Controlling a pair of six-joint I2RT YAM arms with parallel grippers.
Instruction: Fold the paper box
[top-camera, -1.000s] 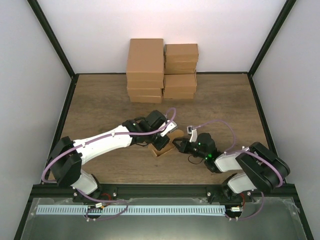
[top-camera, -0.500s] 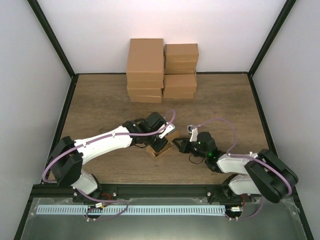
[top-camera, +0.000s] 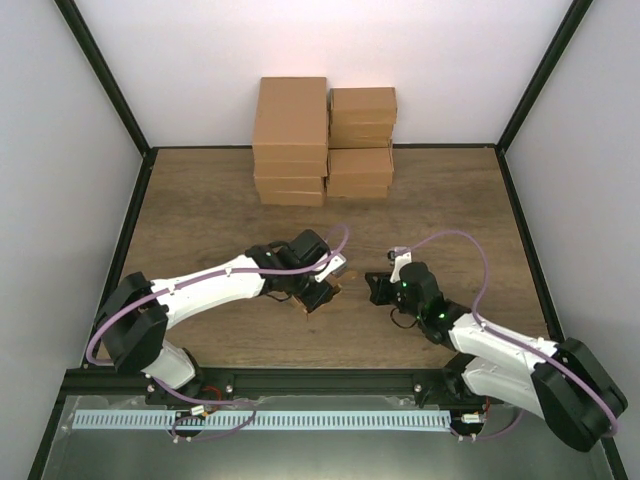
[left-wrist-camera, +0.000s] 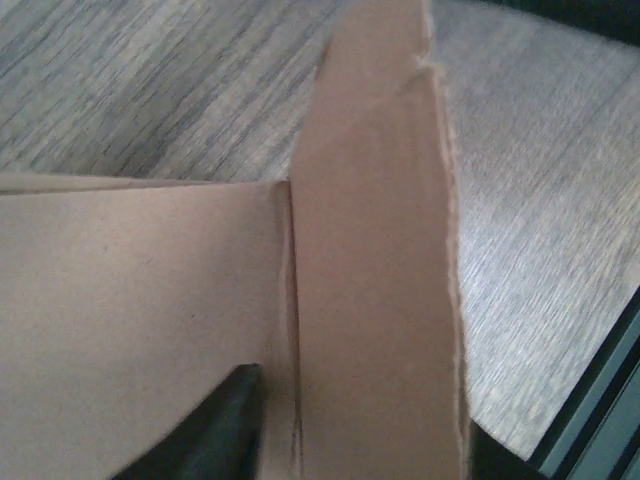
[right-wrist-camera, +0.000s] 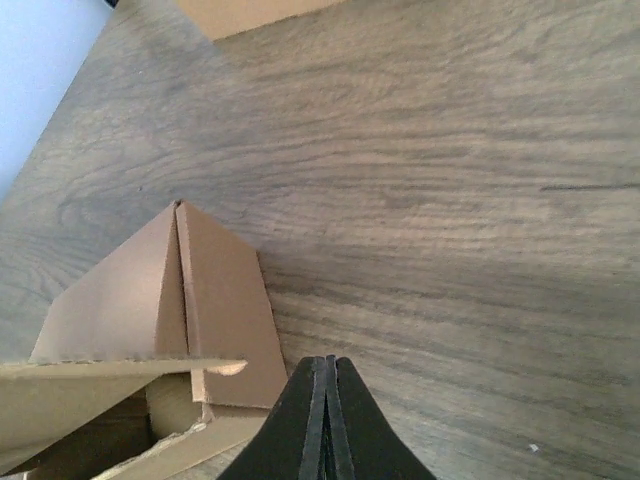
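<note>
The paper box (top-camera: 302, 303) is a small tan cardboard piece at the table's middle, mostly hidden under my left gripper (top-camera: 322, 287). The left wrist view is filled with its panel (left-wrist-camera: 130, 300) and a raised flap (left-wrist-camera: 375, 250). My left gripper (left-wrist-camera: 360, 445) has its fingers (left-wrist-camera: 220, 435) apart, with the flap standing between them. My right gripper (top-camera: 373, 288) is shut and empty, a short way right of the box. The right wrist view shows the shut fingertips (right-wrist-camera: 326, 365) just right of the box's open end (right-wrist-camera: 200, 300).
Two stacks of larger brown cartons (top-camera: 292, 140) (top-camera: 361, 142) stand against the back wall; the edge of one shows in the right wrist view (right-wrist-camera: 250, 12). Black frame posts run along the table's sides (top-camera: 130, 220).
My right gripper has drawn back to the right, off the box, still shut. My left gripper's fingers have parted from shut, and it has shifted slightly towards me with the box.
</note>
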